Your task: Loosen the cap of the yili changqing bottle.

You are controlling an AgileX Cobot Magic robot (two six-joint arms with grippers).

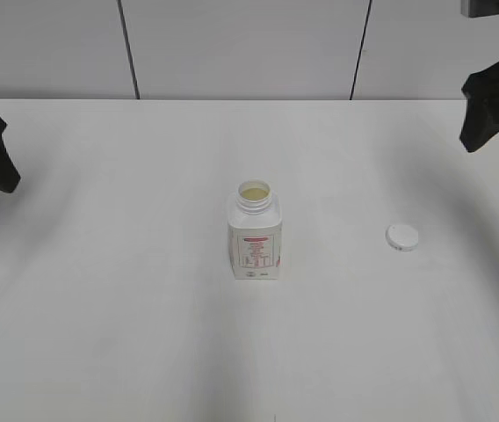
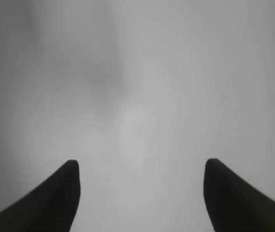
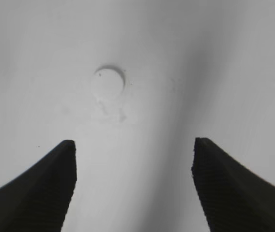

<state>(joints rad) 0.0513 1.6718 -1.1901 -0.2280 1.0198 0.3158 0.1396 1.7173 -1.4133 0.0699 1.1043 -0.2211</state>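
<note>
White cap (image 1: pixel 402 236) lies off the upright bottle (image 1: pixel 255 239), toward your table's (image 1: pixel 100 334) right edge, nearest your right gripper (image 3: pixel 133 186); both grippers hang released, empty.

Uncapped bottle (image 1: pixel 255 233); cap (image 1: pixel 402 236) apart

No legible text anywhere. Only print in view: label on front face of the yili changqing bottle (image 1: pixel 255 239), centre of the exterior frame. Red/pink band across the top of the label, a small table of red lines below it, a tiny dark mark near the bottom edge. All too small and blurred to read, no brand or number resolvable. The cap (image 1: pixel 402 236), right of centre, shows no legible markings. Both wrist frames: no print.
</note>
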